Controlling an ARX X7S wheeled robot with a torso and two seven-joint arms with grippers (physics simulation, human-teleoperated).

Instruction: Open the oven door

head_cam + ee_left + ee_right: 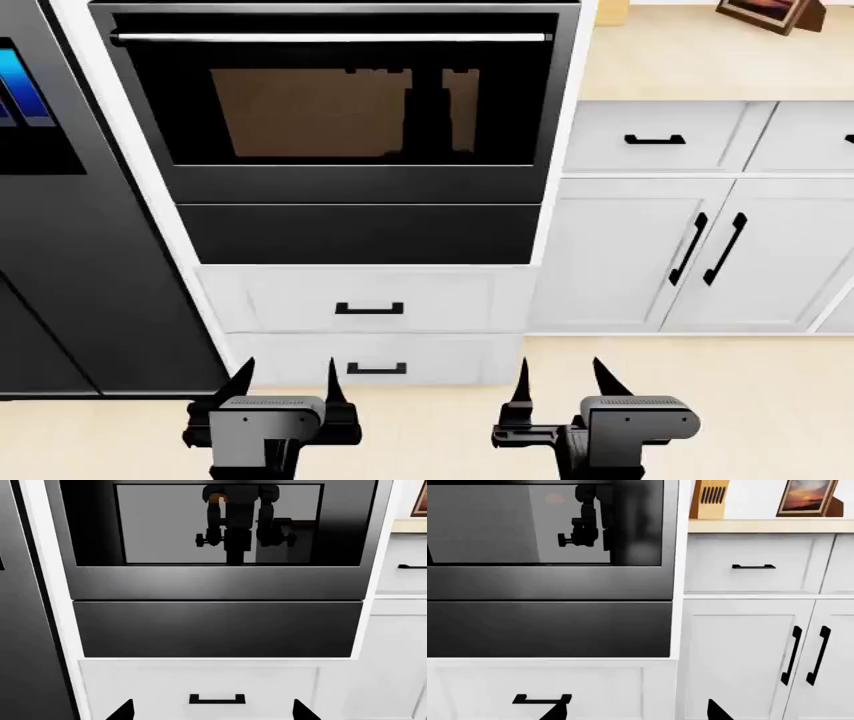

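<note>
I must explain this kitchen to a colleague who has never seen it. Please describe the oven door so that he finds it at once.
Look at the white column between the tall black fridge and the white cabinets. The oven door is its upper glossy black panel. Unlike the plain black panel below it, it has a brownish glass window and a long silver bar handle along its top edge.

Landmark: plain windowless black panel [358, 233].
- Two white drawers with black handles [370, 308], stacked directly below it.
- Black fridge with blue screen [19, 105], to its left.
- White cabinet doors with vertical black handles [707, 247], to its right.
- Beige countertop [694, 70] above those, bearing a knife block [710, 499] and framed picture [807, 496].
</note>
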